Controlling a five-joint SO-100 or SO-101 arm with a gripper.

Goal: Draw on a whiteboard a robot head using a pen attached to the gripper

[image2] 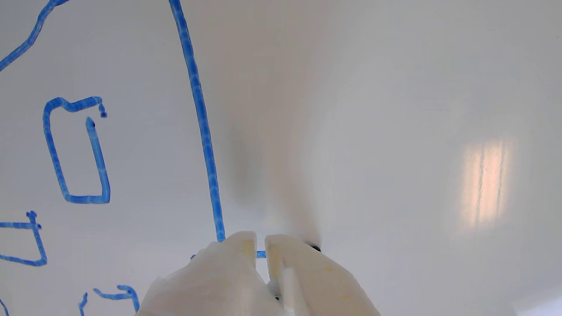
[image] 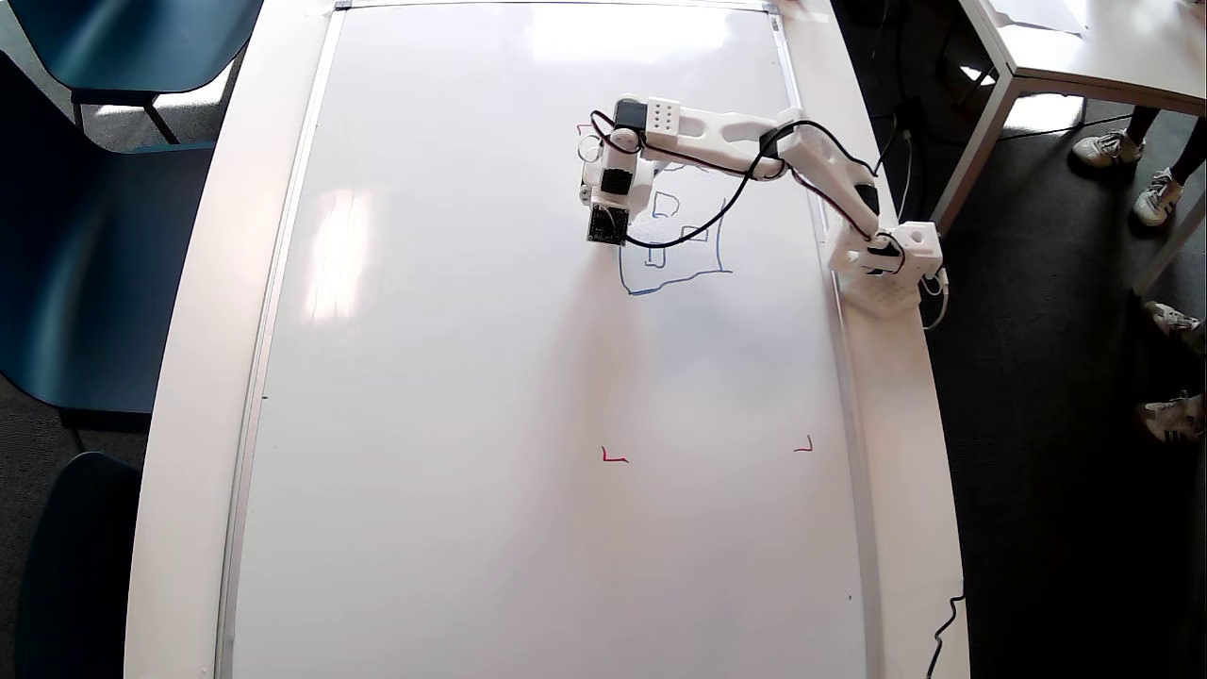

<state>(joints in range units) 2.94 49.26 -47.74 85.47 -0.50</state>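
Overhead and wrist views of a drawing in progress. The whiteboard (image: 453,377) covers most of the white surface (image: 896,453); the arm reaches in from its base (image: 891,259) at the right edge in the overhead view. The robot head (image: 674,247), a wobbly blue outline with small rectangles inside, lies in the board's upper right part, partly under the arm. The hand (image2: 260,245) hangs at the outline's left side; in the wrist view its two white fingers (image2: 237,263) stand nearly together with a thin gap, low over the board where a long blue stroke ends. Only a dark spot beside them hints at the pen (image2: 314,248), and the fingers hold nothing. Risks, as judgement: uneven tip pressure could break or skip the line; the wobble suggests closing strokes may miss their starting corners.
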